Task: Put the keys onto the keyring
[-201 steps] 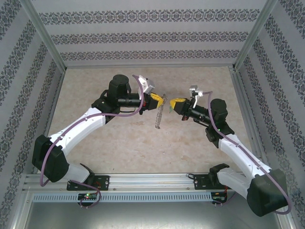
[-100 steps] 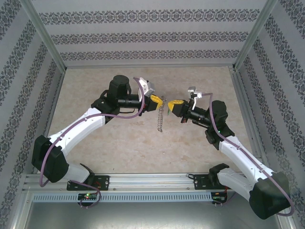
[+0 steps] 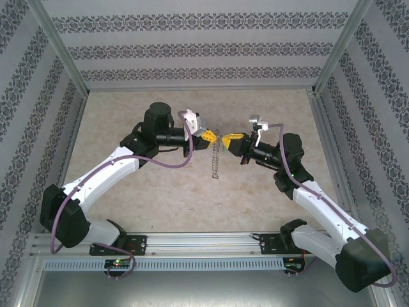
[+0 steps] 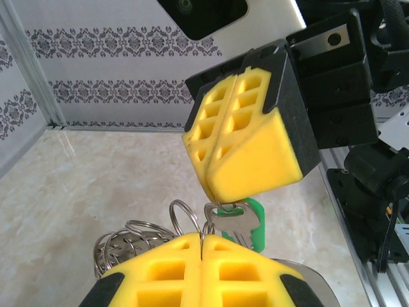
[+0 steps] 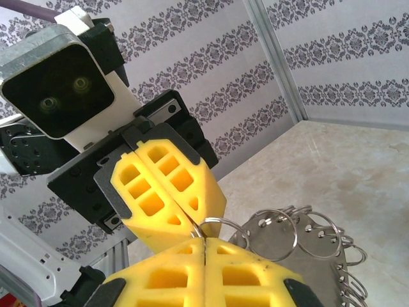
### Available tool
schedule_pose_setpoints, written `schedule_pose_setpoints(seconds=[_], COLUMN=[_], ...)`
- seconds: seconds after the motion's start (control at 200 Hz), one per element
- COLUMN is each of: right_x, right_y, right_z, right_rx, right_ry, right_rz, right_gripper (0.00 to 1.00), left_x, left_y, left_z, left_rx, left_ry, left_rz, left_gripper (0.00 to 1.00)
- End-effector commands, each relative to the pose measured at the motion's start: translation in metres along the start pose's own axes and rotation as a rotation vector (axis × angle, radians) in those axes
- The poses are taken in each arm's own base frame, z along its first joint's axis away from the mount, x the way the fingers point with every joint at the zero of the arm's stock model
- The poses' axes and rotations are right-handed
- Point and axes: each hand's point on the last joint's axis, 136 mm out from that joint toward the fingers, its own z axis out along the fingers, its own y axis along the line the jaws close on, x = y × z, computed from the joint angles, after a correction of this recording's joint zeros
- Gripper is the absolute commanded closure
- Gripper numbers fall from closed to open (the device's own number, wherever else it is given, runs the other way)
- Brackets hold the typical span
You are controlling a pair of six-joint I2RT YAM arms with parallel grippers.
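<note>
Both grippers almost meet tip to tip above the middle of the table [image 3: 268, 109]. My left gripper [image 3: 209, 136] is shut on a thin wire loop of the keyring [image 3: 216, 158], which hangs below like a silvery chain. In the left wrist view the left gripper [image 4: 202, 242] pinches that loop, and more of the keyring's [image 4: 124, 242] small rings bunch at lower left. The right gripper [image 4: 214, 190] is shut on the top of a silvery key [image 4: 233, 220] with a green head. In the right wrist view, the right gripper [image 5: 203, 243] faces the left gripper [image 5: 189, 219], beside the keyring [image 5: 300, 252].
Patterned walls enclose the beige table on three sides, with aluminium posts [image 3: 61, 54] at the back corners. A metal rail [image 3: 204, 243] with both arm bases runs along the near edge.
The two grippers have narrowed the gap between them and now almost touch at the tips. The hanging keyring has swung slightly right and hangs straighter.
</note>
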Motion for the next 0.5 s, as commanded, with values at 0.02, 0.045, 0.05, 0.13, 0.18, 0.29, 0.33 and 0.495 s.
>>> schedule_pose_setpoints(seconds=[0.02,0.045,0.05,0.13,0.18,0.29,0.33,0.495], right_x=[-0.015,-0.016,-0.016,-0.017,-0.017,-0.017,-0.016,-0.013], right_y=[0.015,0.016,0.016,0.017,0.018,0.018,0.017,0.013], right_z=[0.006,0.007,0.007,0.011,0.013,0.017,0.018,0.021], right_rx=[-0.042,-0.048,-0.048,-0.055,-0.061,-0.064,-0.064,-0.055], right_ry=[-0.022,-0.021,-0.019,-0.015,-0.011,-0.006,-0.001,0.014], right_rz=[-0.066,-0.070,-0.069,-0.073,-0.078,-0.083,-0.080,-0.083], right_gripper=[1.00,1.00,1.00,1.00,1.00,1.00,1.00,1.00], left_x=[-0.017,-0.017,-0.017,-0.016,-0.016,-0.018,-0.019,-0.021], left_y=[-0.007,-0.007,-0.007,-0.007,-0.007,-0.008,-0.008,-0.009], left_z=[-0.002,-0.002,-0.002,-0.001,-0.001,-0.001,0.000,-0.001], left_rx=[0.015,0.015,0.015,0.018,0.019,0.021,0.023,0.025], left_ry=[-0.040,-0.040,-0.040,-0.039,-0.039,-0.043,-0.044,-0.044], left_rz=[0.087,0.084,0.084,0.078,0.077,0.078,0.080,0.081], left_gripper=[1.00,1.00,1.00,1.00,1.00,1.00,1.00,1.00])
